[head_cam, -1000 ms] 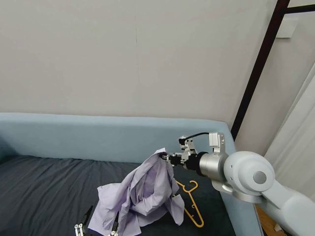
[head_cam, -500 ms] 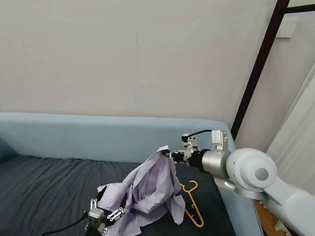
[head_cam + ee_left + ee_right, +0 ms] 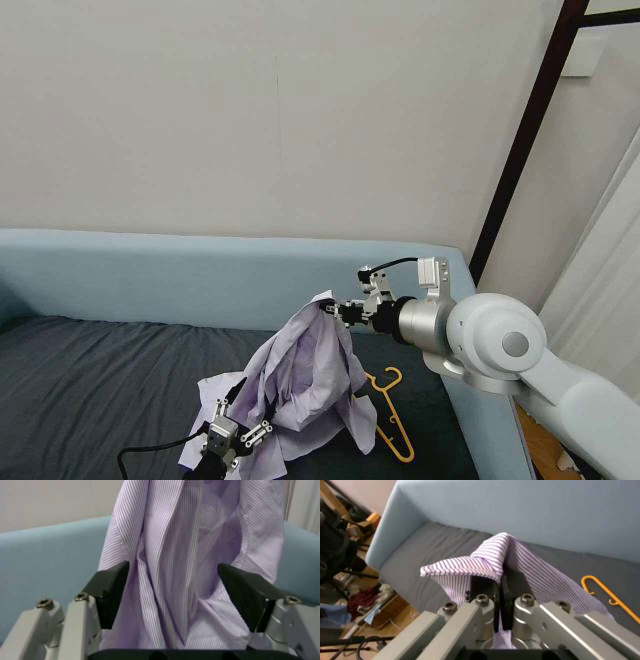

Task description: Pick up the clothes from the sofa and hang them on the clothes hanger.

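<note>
Over sofa, shirt is hung upright, clenched atop by right hand; lower folds are straddled by released left hand.

1. Left of the shirt, the dark seat cushion lies bare, leaving wide room.
2. On the right, the orange hanger lies on the seat beneath the right gripper.
3. The sofa backrest walls the far side.

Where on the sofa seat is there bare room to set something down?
The dark seat is bare from the shirt leftward, along the backrest. The right end is crowded: the shirt hangs from the right gripper, the hanger lies beside it, and the open left gripper sits at its lower folds.
</note>
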Tool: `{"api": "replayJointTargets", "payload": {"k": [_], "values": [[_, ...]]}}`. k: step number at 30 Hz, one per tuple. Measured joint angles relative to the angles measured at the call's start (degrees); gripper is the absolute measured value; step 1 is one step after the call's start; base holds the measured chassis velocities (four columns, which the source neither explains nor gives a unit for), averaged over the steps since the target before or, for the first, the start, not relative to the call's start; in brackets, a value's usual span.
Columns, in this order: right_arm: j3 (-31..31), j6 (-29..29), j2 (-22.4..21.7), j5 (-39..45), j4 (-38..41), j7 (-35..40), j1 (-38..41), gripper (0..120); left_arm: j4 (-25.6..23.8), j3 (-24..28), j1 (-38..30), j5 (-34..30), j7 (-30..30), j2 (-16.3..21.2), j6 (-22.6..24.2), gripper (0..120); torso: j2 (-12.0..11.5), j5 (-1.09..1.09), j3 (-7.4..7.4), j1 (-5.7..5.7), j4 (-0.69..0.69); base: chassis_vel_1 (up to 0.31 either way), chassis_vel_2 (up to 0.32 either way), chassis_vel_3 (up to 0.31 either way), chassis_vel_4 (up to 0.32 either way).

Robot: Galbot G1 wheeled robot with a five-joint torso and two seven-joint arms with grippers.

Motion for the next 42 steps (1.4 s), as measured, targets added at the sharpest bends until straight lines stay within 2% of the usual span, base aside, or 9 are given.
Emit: {"api": "replayJointTargets", "payload": {"k": [9,22,26,32,41,42], "values": [[0.48,-0.2,-0.77,0.03,0.5,-0.2,-0.92,0,2.88,2.63,-4.08,0.28,-0.92,-1.79,-0.06,61,0.0,0.01,0.0,0.0,-0.02,0.0,0.0,0.0,0.0],[1.41,-0.67,-1.61,-0.02,1.04,-0.56,-2.19,0,4.53,4.38,-5.69,2.66,-1.51,-3.81,-0.27,53,0.0,0.01,0.0,0.0,-0.01,0.0,0.0,0.0,0.0],[2.02,-0.76,-2.4,-0.04,1.82,-0.69,-3.01,0,5.37,4.41,-5.89,3.51,-1.96,-4.29,-0.25,42,0.0,0.01,0.0,0.0,-0.01,0.0,0.0,0.0,0.0],[2.4,-0.8,-2.77,-0.04,2.32,-0.75,-3.76,0,5.84,4.53,-6.67,3.47,-2.88,-4.4,0.3,34,0.01,0.01,0.0,-0.01,-0.01,0.0,0.0,0.0,0.0],[2.46,-0.8,-3.05,-0.19,2.46,-0.78,-4.43,0,5.95,4.24,-7.02,2.73,-3.47,-4.2,0.93,1,0.01,0.01,0.0,-0.01,-0.01,0.0,0.0,0.0,0.0],[2.46,-0.8,-3.05,-0.19,2.46,-0.78,-4.43,0,5.95,4.24,-7.02,2.73,-3.47,-4.2,0.93,1,0.01,0.01,0.0,-0.01,-0.01,0.0,0.0,0.0,0.0]]}}
